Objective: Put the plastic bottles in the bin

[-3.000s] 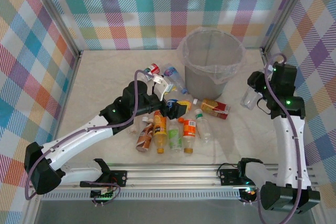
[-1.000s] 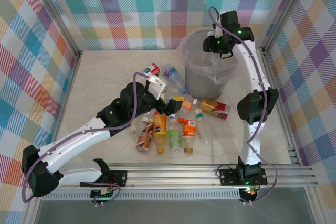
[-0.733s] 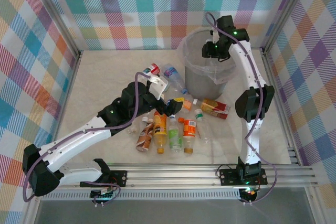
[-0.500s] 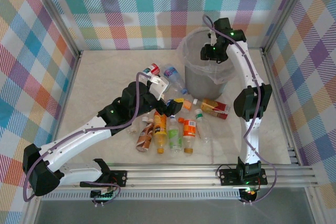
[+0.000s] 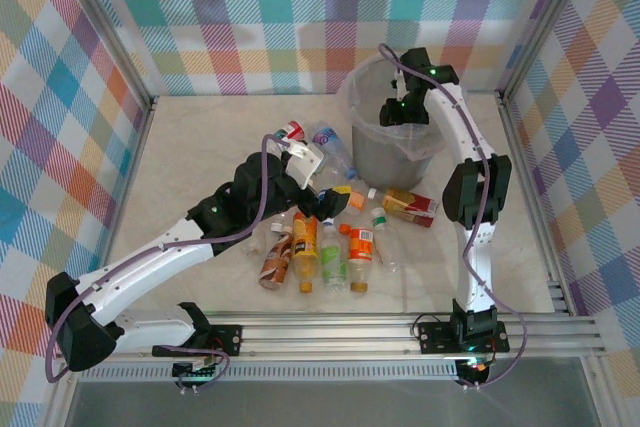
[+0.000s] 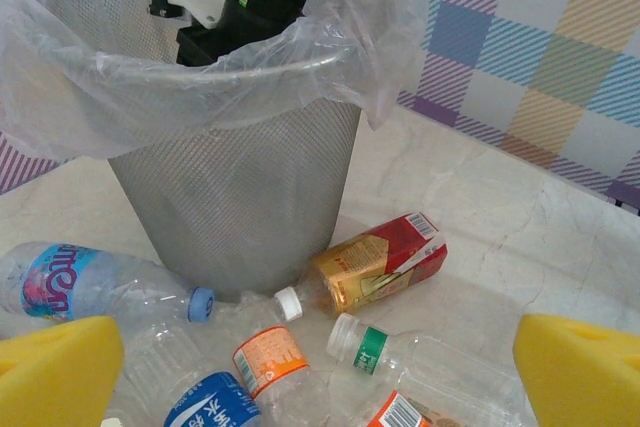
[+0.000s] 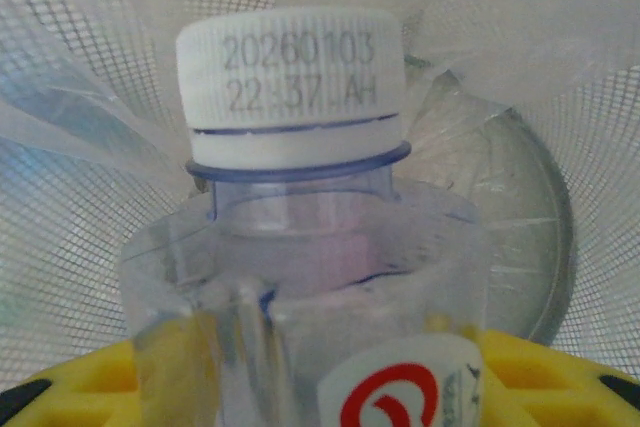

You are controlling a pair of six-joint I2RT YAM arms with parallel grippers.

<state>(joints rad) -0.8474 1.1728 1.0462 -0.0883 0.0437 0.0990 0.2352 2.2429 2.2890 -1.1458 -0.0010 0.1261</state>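
Observation:
The grey mesh bin [image 5: 398,155] with its clear liner stands at the back of the table. My right gripper [image 5: 394,113] reaches down into its mouth, shut on a clear bottle [image 7: 300,247] with a white cap and a red-marked label. In the right wrist view the yellow pads [image 7: 95,392] flank the bottle, with the bin mesh [image 7: 570,67] around it. Several plastic bottles lie in a pile [image 5: 333,247] in front of the bin. My left gripper [image 5: 322,194] hovers open over that pile, its pads [image 6: 55,372] wide apart above a green-banded bottle [image 6: 420,352] and an orange-labelled one [image 6: 270,357].
A red and gold bottle [image 6: 385,262] lies against the bin wall [image 6: 240,197]. A blue-labelled bottle [image 5: 335,147] and a red-capped one [image 5: 288,134] lie to the bin's left. Checked walls and metal posts [image 5: 110,37] enclose the table.
My right arm has swung from the right side up over the bin and lowered the held bottle into its mouth. The left arm has barely moved.

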